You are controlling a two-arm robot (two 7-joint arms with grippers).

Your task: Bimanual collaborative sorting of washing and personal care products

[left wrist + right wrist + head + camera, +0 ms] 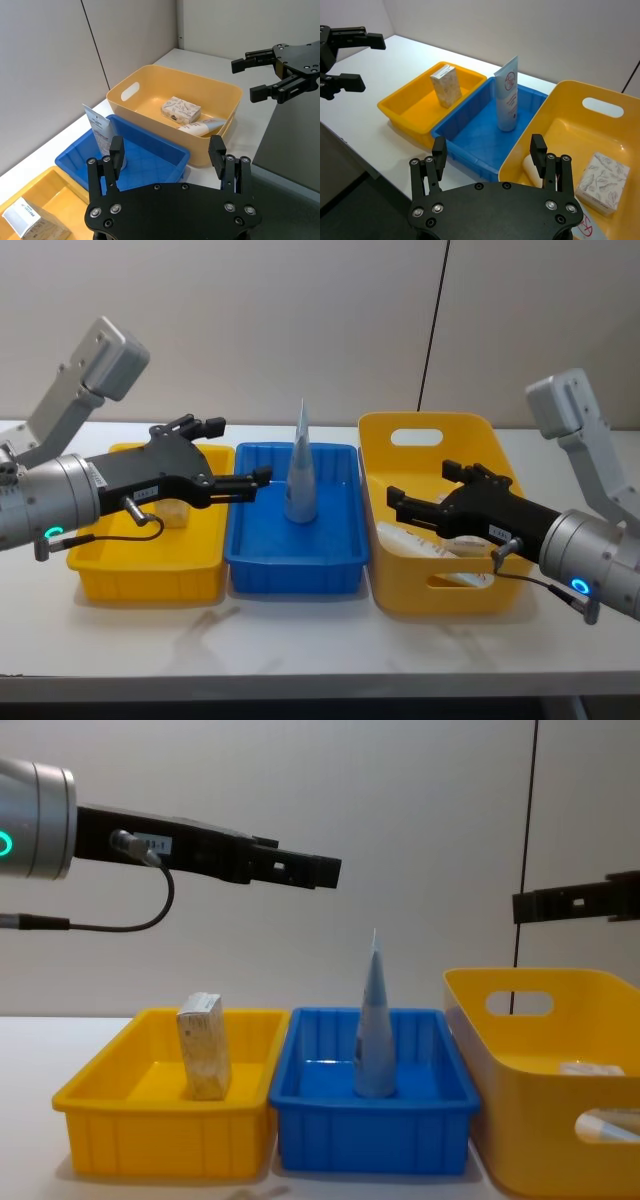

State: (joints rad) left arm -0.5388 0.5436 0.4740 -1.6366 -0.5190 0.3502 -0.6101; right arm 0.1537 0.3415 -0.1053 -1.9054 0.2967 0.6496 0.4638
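A pale blue tapering pouch stands upright in the blue bin. In the low yellow bin a small beige block pack stands on end. The tall yellow basket holds a marbled-print pack and a pale pouch lying flat. My left gripper hovers open and empty above the edge between the low yellow bin and the blue bin. Over the basket my right gripper hangs open and empty.
The three containers sit side by side on a white table, with bare table in front of them. A grey wall runs close behind.
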